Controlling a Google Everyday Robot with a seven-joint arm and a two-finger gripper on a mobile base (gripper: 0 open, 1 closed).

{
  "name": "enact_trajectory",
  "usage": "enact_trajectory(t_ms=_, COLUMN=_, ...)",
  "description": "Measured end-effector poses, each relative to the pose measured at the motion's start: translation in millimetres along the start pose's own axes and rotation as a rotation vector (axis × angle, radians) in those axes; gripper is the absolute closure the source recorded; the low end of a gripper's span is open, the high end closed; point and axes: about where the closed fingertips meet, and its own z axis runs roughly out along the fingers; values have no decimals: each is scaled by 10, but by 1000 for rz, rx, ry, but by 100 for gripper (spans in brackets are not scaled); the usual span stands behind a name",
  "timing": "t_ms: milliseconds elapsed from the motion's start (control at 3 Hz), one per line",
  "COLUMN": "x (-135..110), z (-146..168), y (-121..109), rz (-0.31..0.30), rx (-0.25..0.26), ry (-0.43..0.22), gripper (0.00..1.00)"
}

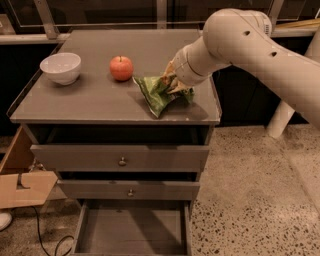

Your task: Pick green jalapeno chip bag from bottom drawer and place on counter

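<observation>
Gripper [173,82] is pinching the green jalapeno chip bag [157,96], which is lying on the counter [90,100] just right of the apple [121,68], bottom drawer [130,235] hanging open below; best releasing fully, then lifting straight up, not dragging it toward the edge.

Floor [250,190]: speckled terrazzo look, grey-beige, fills the right side. Back: dark glazed panels [100,12] in pale metal frames [46,17], with a pale sill [27,38] running under them just behind the table [90,100]. Below the sill, to the right of the table, it's dark. Left: brown cardboard box [20,187] on the floor, just beside the table. Black cable [42,235] loops on the floor below it. Right: pale round post [279,120], tilted, foot on the floor. Light is even, shadows soft. End effector [172,82] is over the table's right half.
</observation>
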Motion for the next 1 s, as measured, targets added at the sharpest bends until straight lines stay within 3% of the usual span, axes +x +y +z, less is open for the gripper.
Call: enact_trajectory(t_ms=1000, x=-1, z=1, y=0, rz=0, rx=0, ry=0, gripper=11)
